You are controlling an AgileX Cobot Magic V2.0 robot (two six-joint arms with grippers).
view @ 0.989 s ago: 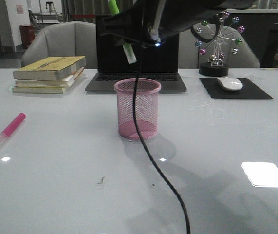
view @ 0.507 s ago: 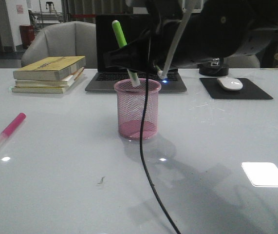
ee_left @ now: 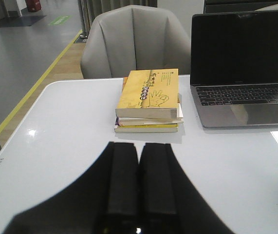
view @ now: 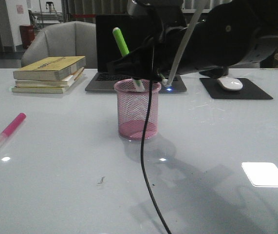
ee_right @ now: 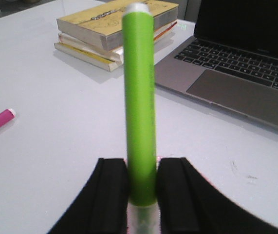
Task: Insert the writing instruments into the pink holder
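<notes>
Green marker [ee_right: 139, 112] between right jaws, over pink holder [view: 137, 109]

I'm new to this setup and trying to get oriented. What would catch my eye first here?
The lime green highlighter stands out, clamped in the right tool, its capped end dipping into the pink holder at the table's centre. A pink highlighter lies alone near the table's left edge.

Front view: low, facing forward across the bench [view: 56, 185]. Wrist views: close behind each tool, facing forward. All three share the books [view: 48, 74] and laptop [view: 104, 73].
</notes>
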